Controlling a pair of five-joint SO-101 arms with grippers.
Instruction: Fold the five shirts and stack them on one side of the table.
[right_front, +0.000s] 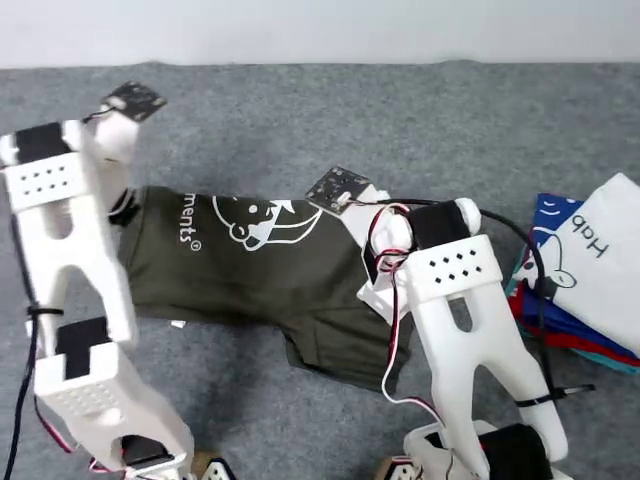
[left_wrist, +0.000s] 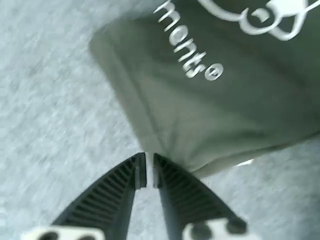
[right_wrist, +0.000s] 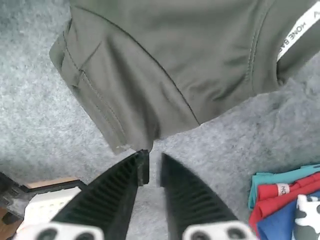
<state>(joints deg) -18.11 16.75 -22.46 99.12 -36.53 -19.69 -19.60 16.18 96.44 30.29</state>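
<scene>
**Both claws over the olive shirt's edges**

The olive shirt (right_front: 250, 260) is lying spread across the middle of the table (right_front: 420, 120), print side up, with one sleeve (right_wrist: 115, 100) trailing toward the front edge. It is not yet folded down to stack size.

The left gripper (left_wrist: 148, 162) is sitting at the shirt's end nearest the left edge. Its jaws are drawn in to a thin slit where the hem runs to a point, but it is above that hem and holding no cloth.

The right gripper (right_wrist: 152, 160) is hovering at the sleeve's corner. Its jaws are only narrowly parted, grey table is showing between them, and it is holding no cloth.

The stack of folded shirts (right_front: 590, 290) is waiting at the right edge, which is likely where this shirt is heading.
</scene>
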